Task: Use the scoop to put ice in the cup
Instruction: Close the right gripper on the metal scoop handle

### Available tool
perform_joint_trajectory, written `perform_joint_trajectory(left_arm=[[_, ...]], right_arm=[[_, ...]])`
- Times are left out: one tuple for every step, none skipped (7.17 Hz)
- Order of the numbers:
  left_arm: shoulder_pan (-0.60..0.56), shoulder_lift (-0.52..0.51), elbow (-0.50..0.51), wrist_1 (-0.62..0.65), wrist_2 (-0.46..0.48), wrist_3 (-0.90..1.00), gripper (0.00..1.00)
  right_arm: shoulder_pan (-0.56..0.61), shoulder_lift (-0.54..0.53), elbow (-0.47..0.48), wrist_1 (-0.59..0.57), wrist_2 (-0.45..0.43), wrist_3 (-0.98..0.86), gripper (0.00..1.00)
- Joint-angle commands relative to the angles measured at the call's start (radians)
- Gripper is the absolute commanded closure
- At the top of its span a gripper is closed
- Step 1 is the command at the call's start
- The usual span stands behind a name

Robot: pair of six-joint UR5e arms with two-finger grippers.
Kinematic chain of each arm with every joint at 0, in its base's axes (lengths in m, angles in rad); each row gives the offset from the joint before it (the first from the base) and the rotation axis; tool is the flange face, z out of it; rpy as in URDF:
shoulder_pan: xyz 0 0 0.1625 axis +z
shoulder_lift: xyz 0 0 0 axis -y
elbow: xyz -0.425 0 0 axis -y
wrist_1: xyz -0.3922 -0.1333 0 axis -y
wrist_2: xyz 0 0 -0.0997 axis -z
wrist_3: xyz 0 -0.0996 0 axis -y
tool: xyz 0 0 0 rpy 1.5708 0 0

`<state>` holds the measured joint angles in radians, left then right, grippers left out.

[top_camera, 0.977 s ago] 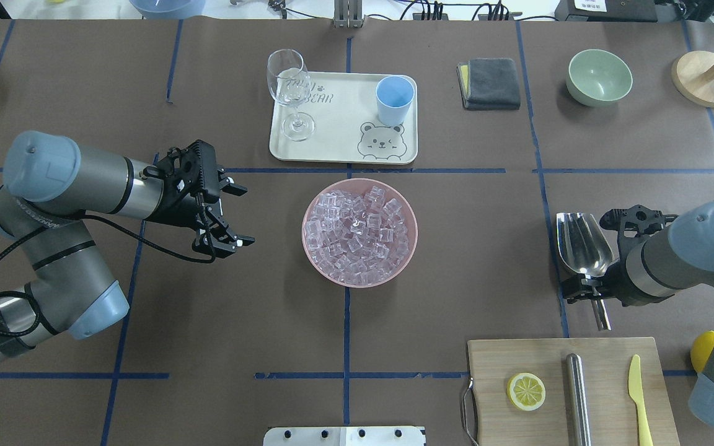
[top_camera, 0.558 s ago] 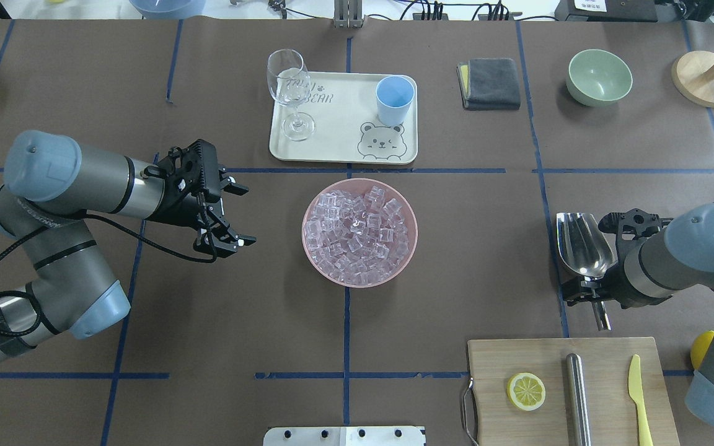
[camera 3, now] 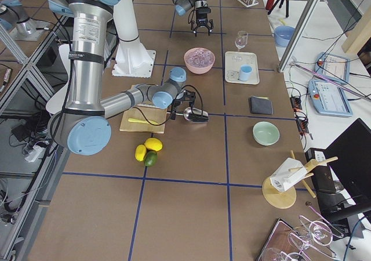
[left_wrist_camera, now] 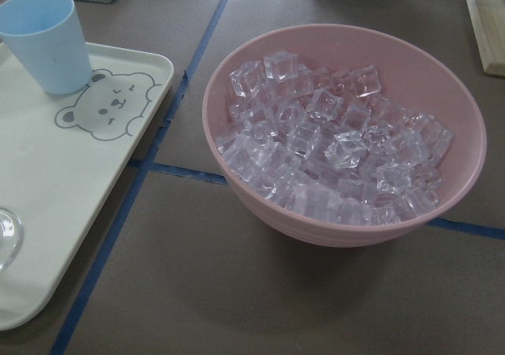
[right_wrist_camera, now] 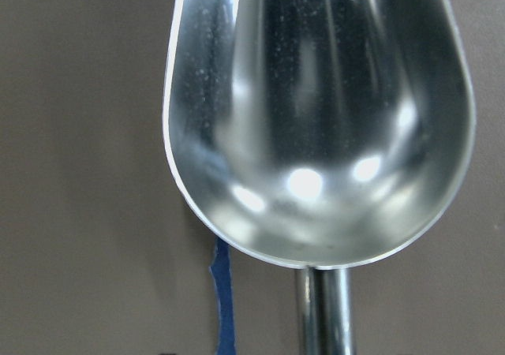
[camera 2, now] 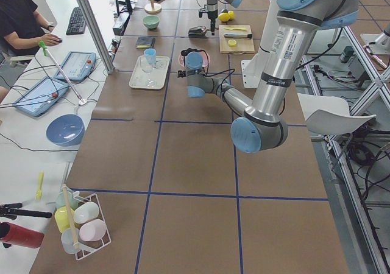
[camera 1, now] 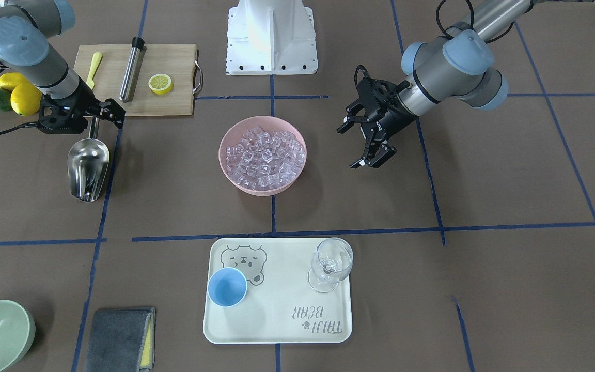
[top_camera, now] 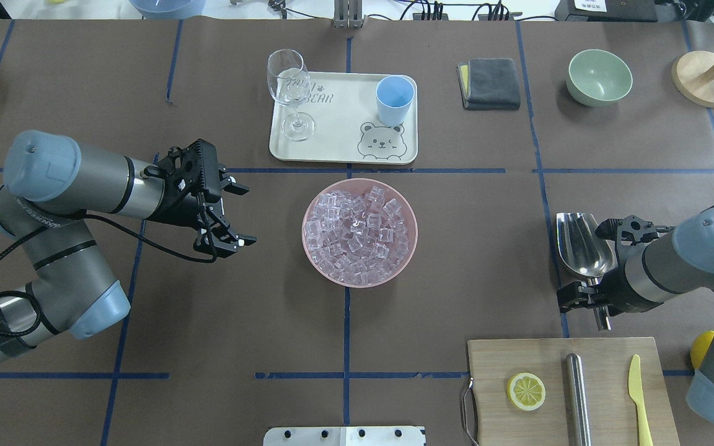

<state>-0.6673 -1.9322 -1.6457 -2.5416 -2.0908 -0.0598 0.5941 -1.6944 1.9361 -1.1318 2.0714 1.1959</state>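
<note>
The ice [top_camera: 357, 232] is a heap of clear cubes in a pink bowl [camera 1: 262, 190] at the table's middle; it also shows in the left wrist view [left_wrist_camera: 331, 150]. The light blue cup [top_camera: 394, 99] stands upright and empty on a cream tray [top_camera: 344, 136] beyond the bowl. The silver scoop [top_camera: 582, 244] lies flat on the table at the right, its handle towards the cutting board. My right gripper [top_camera: 595, 296] is open, astride the scoop's handle. My left gripper [top_camera: 239, 215] is open and empty, left of the bowl.
A wine glass [top_camera: 292, 93] stands on the tray's left. A wooden cutting board [top_camera: 605, 359] at the near right holds a lemon slice, a steel cylinder [top_camera: 577, 396] and a yellow knife. A grey cloth [top_camera: 490, 83], a green bowl [top_camera: 599, 77] and a wooden stand [top_camera: 706, 77] are at the far right.
My right gripper has shifted slightly back along the scoop's handle towards the cutting board. The scoop and my left arm have not moved.
</note>
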Motion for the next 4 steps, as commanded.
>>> perform_joint_trajectory(left_arm=[[0.0,-0.002,0.0,0.0,0.0,0.0,0.0],[0.0,-0.002,0.0,0.0,0.0,0.0,0.0],[0.0,-0.002,0.0,0.0,0.0,0.0,0.0],[0.0,-0.001,0.003,0.001,0.0,0.0,0.0]], right_arm=[[0.003,-0.004,-0.002,-0.006,0.003,0.001,0.26],[0.003,-0.014,-0.002,-0.006,0.003,0.001,0.45],[0.004,-0.014,0.0,-0.006,0.004,0.001,0.74],[0.006,-0.016,0.004,-0.006,0.003,-0.001,1.0]])
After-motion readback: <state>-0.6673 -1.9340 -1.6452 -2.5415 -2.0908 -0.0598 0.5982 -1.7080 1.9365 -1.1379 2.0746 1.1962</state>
